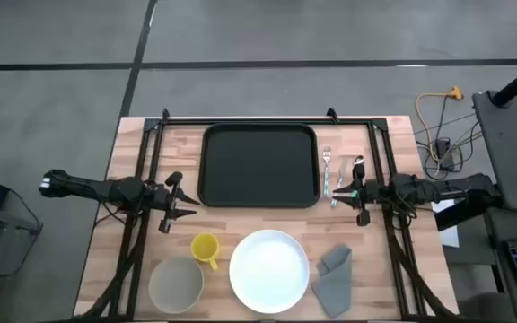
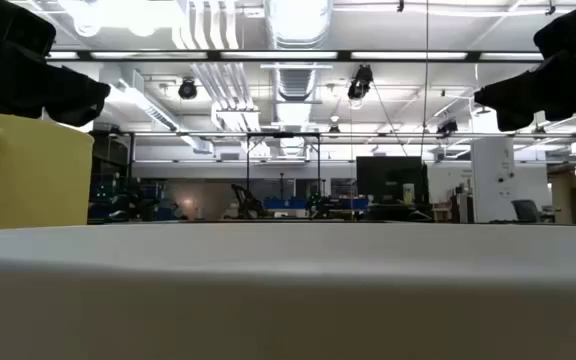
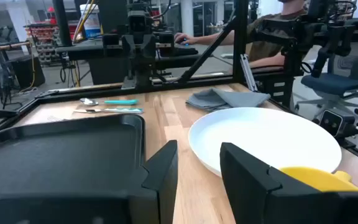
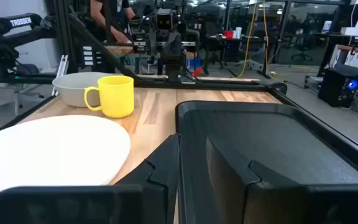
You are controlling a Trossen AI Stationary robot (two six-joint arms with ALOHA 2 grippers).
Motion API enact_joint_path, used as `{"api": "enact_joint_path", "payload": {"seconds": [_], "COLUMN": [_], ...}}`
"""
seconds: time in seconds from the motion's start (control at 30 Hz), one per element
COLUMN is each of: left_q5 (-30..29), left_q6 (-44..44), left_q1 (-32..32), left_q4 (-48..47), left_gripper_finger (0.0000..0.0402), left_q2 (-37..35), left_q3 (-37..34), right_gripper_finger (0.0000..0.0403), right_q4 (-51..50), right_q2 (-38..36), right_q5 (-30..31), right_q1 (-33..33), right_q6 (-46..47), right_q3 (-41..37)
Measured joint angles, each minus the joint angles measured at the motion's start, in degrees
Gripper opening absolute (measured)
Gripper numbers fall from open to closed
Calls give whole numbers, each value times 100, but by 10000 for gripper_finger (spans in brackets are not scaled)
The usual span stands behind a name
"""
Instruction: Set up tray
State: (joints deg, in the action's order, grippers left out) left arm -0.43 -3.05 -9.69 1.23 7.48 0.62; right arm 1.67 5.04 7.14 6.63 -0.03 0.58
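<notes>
The black tray [image 1: 258, 166] lies flat on the far middle of the table, also seen in the left wrist view [image 3: 61, 149] and the right wrist view [image 4: 272, 143]. My left gripper [image 1: 176, 203] hovers open off the tray's left near corner, fingers apart in its wrist view [image 3: 197, 168]. My right gripper [image 1: 357, 196] is open off the tray's right side, beside the fork [image 1: 328, 170] and spoon [image 1: 357, 167]; its wrist view [image 4: 194, 168] shows nothing between the fingers. The white plate [image 1: 269, 269], yellow mug [image 1: 205, 249], grey bowl [image 1: 176, 283] and grey napkin [image 1: 335, 274] rest near the near edge.
Black frame rails [image 1: 258, 119] run along the far edge and down both sides of the table. The low view shows the plate's rim [image 2: 288, 280] and the mug [image 2: 28, 170]. Bare wood [image 1: 258, 220] lies between the tray and the plate. A person sits beyond the table [image 3: 272, 31].
</notes>
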Motion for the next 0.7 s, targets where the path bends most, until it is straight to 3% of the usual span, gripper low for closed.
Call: {"api": "enact_joint_path", "payload": {"seconds": [0.7], "left_q5": [0], "left_q6": [0], "left_q1": [0], "left_q4": [0], "left_gripper_finger": [102], "left_q2": [-2], "left_q3": [2], "right_gripper_finger": [70], "right_q4": [0], "right_q2": [-1], "right_q5": [0], "right_q1": [-1], "right_q6": [0], "right_q3": [-2]}}
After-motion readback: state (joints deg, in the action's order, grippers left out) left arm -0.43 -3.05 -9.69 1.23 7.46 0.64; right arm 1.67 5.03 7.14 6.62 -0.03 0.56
